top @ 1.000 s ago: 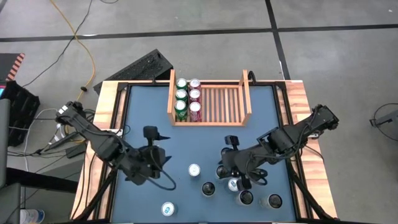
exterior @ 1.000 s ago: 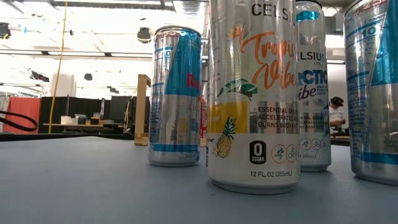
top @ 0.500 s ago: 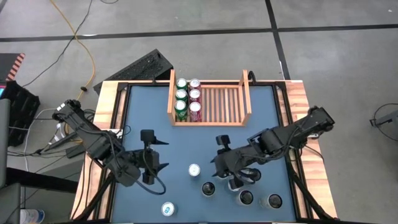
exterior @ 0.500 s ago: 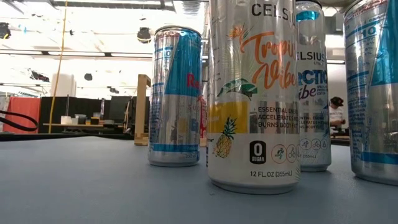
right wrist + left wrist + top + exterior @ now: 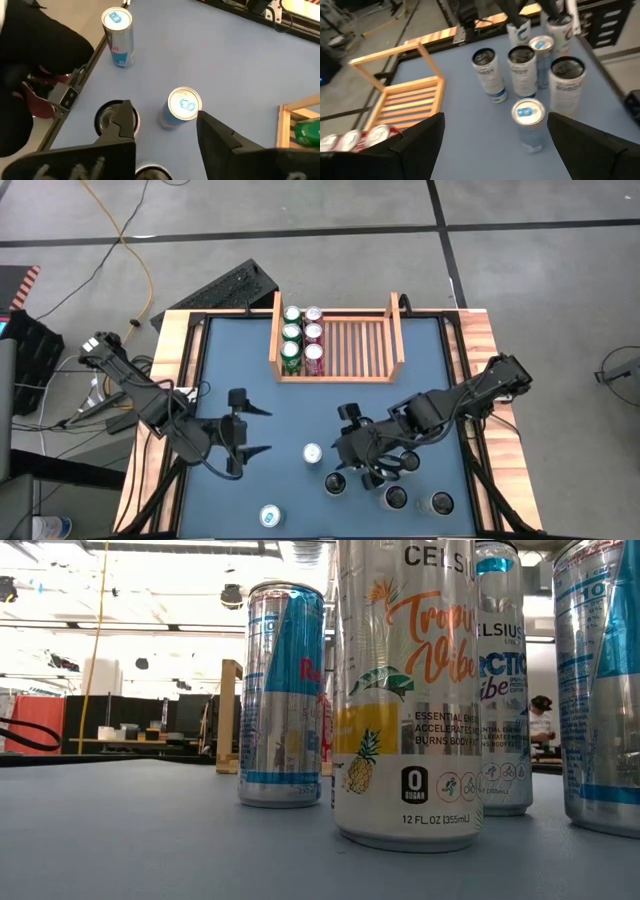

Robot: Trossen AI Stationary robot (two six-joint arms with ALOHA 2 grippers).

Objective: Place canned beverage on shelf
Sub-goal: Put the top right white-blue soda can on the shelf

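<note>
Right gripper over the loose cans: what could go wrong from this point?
The right gripper, part open, is closing on the blue-topped can, with another can right beside one finger; that neighbour might get knocked over. The shelf already holds six cans at one end, so a careless placement could bump them.

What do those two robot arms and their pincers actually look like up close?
Both arms are dark, nearly black, built from jointed segments, with thin black cables looping beside them. The left gripper and right gripper each end in two flat, wedge-shaped black fingers. No bright markings are visible on them.
</note>
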